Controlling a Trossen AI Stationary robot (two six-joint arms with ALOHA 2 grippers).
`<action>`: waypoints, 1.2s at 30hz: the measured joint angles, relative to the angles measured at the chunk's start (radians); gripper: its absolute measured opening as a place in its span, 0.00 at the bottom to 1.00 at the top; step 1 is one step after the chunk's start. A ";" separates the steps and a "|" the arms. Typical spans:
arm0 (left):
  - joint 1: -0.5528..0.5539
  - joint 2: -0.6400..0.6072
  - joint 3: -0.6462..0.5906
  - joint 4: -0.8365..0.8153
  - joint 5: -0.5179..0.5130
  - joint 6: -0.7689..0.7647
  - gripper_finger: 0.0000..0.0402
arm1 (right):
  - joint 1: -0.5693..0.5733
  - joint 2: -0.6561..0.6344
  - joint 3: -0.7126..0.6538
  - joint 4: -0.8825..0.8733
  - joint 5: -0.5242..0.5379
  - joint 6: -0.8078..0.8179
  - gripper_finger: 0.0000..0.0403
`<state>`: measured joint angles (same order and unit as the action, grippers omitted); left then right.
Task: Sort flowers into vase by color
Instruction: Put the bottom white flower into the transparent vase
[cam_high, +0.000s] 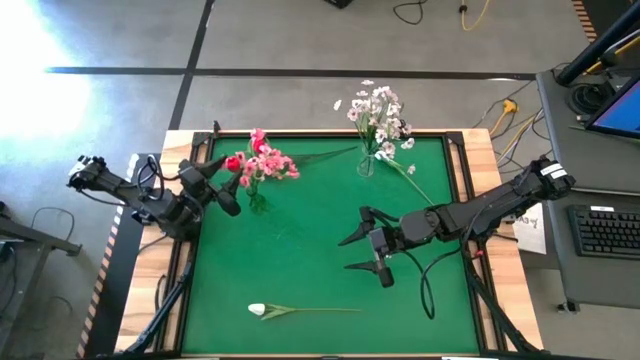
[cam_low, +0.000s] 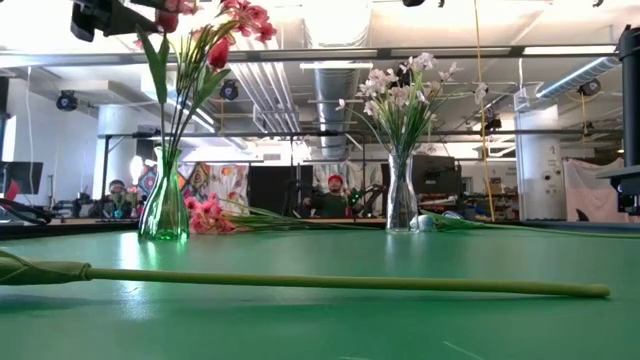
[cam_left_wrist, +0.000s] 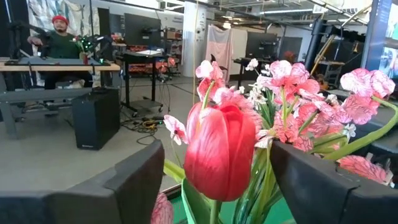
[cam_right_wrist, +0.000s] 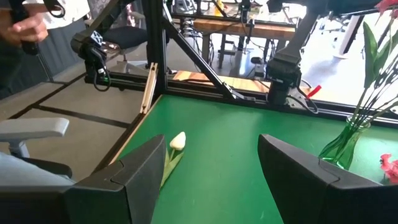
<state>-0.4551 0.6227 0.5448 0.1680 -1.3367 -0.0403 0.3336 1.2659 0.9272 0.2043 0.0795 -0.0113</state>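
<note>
White bud flower (cam_high: 300, 311) flat on the mat's near edge, stem pointing right, nearest the right gripper (cam_high: 366, 255) (fingers spread, empty); left gripper (cam_high: 232, 189) spread around red tulip (cam_left_wrist: 219, 149) above green vase (cam_high: 256, 200).

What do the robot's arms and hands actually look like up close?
Both arms are dark, jointed segments with black cables looping alongside. The left hand and the right hand each end in two long, pointed black fingers. Up close, the fingers are broad, matte black wedges with angular edges, with no visible markings.
</note>
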 joint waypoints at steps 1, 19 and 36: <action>-0.001 0.002 0.006 0.000 0.000 0.000 0.71 | 0.000 0.000 0.000 0.001 0.000 0.000 0.61; -0.002 0.089 0.237 -0.139 0.002 0.005 0.73 | 0.000 0.000 0.000 0.000 0.000 0.002 0.61; -0.005 0.284 0.556 -0.423 0.030 0.005 0.73 | 0.000 0.000 0.000 0.001 0.000 0.020 0.61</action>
<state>-0.4606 0.9067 1.1010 -0.2550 -1.3071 -0.0354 0.3334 1.2659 0.9272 0.2050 0.0795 0.0086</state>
